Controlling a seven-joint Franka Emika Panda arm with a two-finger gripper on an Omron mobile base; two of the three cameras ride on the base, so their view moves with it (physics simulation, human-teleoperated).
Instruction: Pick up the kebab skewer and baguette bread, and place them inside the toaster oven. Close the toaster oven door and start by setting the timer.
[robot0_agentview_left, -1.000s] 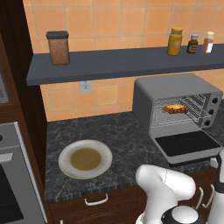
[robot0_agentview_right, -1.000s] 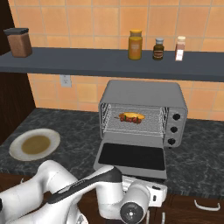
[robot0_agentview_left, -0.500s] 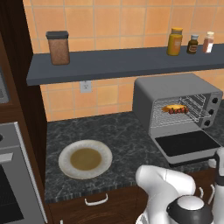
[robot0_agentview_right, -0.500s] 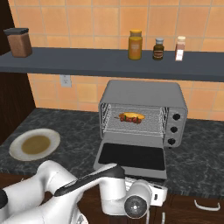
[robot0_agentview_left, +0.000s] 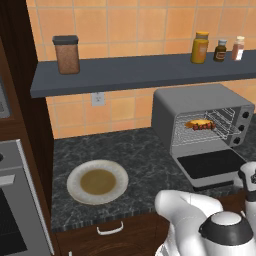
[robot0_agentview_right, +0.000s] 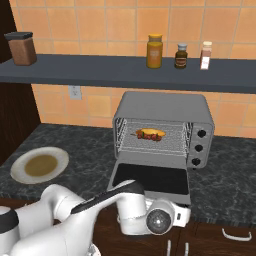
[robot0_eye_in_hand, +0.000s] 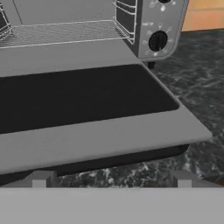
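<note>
At the counter edge, the gripper (robot0_eye_in_hand: 111, 179) hangs with jaws spread wide and empty, facing the lowered toaster oven door (robot0_eye_in_hand: 87, 109). Rigid and hinged, it likely lifts best from under its front lip.

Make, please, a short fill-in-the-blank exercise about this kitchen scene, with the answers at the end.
1. The toaster oven door hangs ____, lying flat over the counter.
2. The baguette bread and the kebab skewer lie on the wire ____ inside the toaster oven.
3. The round plate on the counter sits to the ____ of the toaster oven.

Answers: open; rack; left
</note>
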